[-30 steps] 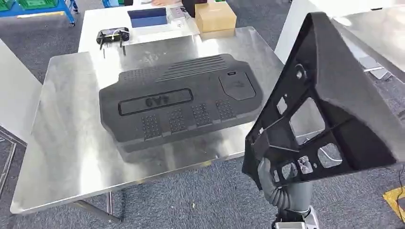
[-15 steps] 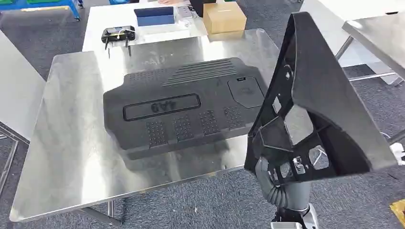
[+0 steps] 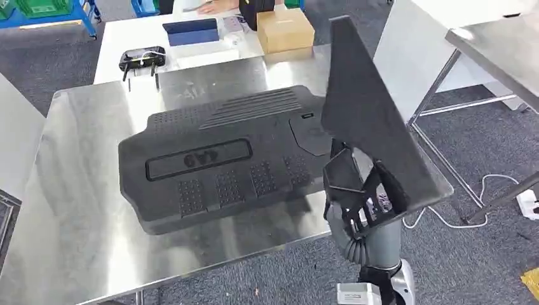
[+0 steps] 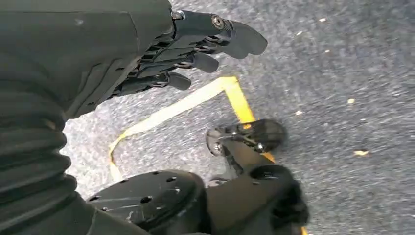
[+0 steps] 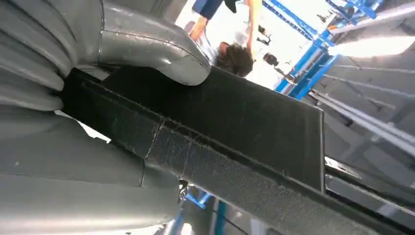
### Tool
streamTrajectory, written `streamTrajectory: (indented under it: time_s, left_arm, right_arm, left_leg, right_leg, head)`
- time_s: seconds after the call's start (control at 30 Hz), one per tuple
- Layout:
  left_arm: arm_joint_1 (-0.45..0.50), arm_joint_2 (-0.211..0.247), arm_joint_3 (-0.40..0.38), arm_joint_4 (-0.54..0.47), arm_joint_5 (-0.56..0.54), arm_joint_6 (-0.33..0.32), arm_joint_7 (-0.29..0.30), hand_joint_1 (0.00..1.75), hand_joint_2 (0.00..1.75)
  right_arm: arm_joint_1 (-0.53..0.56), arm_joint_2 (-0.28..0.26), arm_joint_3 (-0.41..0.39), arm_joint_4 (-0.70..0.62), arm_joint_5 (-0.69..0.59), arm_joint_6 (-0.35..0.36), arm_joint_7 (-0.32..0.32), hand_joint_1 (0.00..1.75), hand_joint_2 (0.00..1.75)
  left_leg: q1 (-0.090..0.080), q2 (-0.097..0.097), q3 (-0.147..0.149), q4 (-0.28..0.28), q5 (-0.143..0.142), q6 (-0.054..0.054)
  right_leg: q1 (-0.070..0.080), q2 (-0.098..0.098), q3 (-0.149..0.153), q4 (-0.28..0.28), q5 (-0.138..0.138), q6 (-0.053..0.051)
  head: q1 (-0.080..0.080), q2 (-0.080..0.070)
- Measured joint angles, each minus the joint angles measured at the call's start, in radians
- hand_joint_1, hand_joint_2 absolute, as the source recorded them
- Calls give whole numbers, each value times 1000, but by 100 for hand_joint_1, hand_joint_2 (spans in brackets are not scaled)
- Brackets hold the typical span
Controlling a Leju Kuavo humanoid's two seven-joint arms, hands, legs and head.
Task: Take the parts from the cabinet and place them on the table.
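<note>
- Between the earlier head pictures and this one the whole scene has shifted, so the camera moved; even so, the black bracket part [image 3: 372,127] has turned in the right hand [image 3: 356,222], from showing its cut-out face to standing nearly edge-on, and it now overlaps the steel table's [image 3: 76,190] near right corner.
- Nearest the robot, the right hand grasps the bracket part at its lower ribbed end and holds it upright above the table's right edge; I judge this keeps the tall part clear of the tabletop until it can be set down.
- From the right wrist, the grey thumb [image 5: 147,46] lies pressed over the part's dark textured edge [image 5: 235,127], a clamp which the head view also shows at the part's lower left edge.
- From the left wrist, the left hand [image 4: 161,54] hangs over grey carpet and a yellow floor line [image 4: 195,100], fingers loosely spread and holding nothing.
- Mid-table, the large black cover [image 3: 216,162] lies flat, already delivered by the look of it; free steel remains along the near edge and left side for the bracket.
- Beyond the far edge, a white table [image 3: 114,41] carries a black controller [image 3: 141,58], a blue tablet [image 3: 191,30] and a cardboard box [image 3: 285,28].
</note>
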Motion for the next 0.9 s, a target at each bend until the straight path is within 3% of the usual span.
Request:
streamTrajectory:
  time_s: [0.03,0.3,0.43,0.67,0.77,0.9]
  left_arm:
    - [-4,0,0,0,-6,2,2,0,175]
    - [-27,-4,-16,0,-49,0,24,0,175]
    - [-35,-5,-23,0,-55,-1,28,0,175]
    - [-35,-5,-29,0,-55,-1,28,0,175]
    - [-37,-5,-35,0,-65,-5,34,0,175]
    - [-58,-6,-56,0,-90,-16,64,0,175]
  right_arm:
    - [-20,0,6,7,37,0,16,175,175]
    - [-289,-4,90,151,267,59,158,175,175]
    - [-361,2,119,205,281,64,174,175,175]
    - [-382,2,138,239,295,66,182,175,175]
    - [-432,2,161,269,367,114,227,175,175]
    - [-583,24,224,387,507,173,288,175,175]
  left_leg:
    - [-2,-1,2,3,-1,3]
    - [-5,-7,-2,-3,2,7]
    - [-5,-9,-2,-3,3,8]
    - [-4,-8,-2,-3,3,8]
    - [-4,-6,-2,-3,3,8]
    - [-2,-5,-1,-3,5,9]
  right_leg:
    - [-7,0,-5,-3,3,4]
    - [-8,-3,-1,-18,5,6]
    - [-8,-4,-1,-20,7,10]
    - [-7,-4,-1,-20,8,12]
    - [-5,-3,-2,-20,8,12]
    - [-3,-3,-2,-19,9,12]
  head:
    - [-2,0]
    - [2,0]
    - [2,0]
    - [1,0]
    - [1,0]
    - [1,0]
